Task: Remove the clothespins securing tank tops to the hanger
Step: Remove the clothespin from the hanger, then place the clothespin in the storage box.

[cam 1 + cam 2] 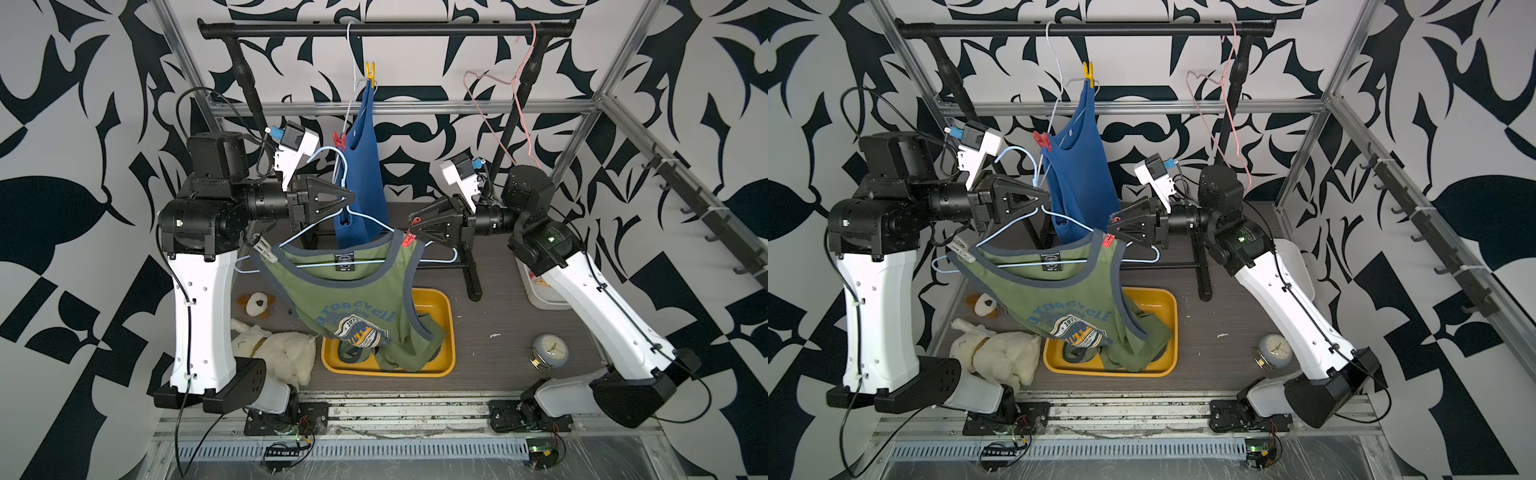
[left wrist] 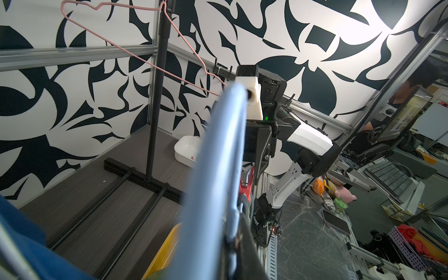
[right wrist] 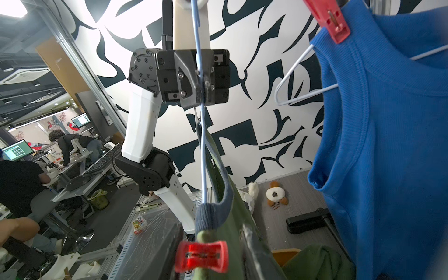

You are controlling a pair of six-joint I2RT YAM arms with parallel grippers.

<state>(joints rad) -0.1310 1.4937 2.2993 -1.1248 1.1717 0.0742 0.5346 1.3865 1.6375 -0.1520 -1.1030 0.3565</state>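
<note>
Red clothespin point(image 3: 201, 256) sits closest, biting the strap of the green top point(image 1: 357, 299) onto the hanger point(image 3: 204, 169); centre on its tails, squeeze squarely, then draw it off away from the wire. Your right gripper point(image 1: 414, 227) is partly spread, straddling that clothespin, contact unclear. Your left gripper point(image 3: 202, 94) is pinched on the hanger's neck

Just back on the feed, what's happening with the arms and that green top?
The left gripper is shut on the light blue hanger below its hook, holding it off the rail. The green tank top hangs from it, pinned by a grey clothespin and a red clothespin. The right gripper is at the red one; whether its fingers have pinched it is unclear.
</note>
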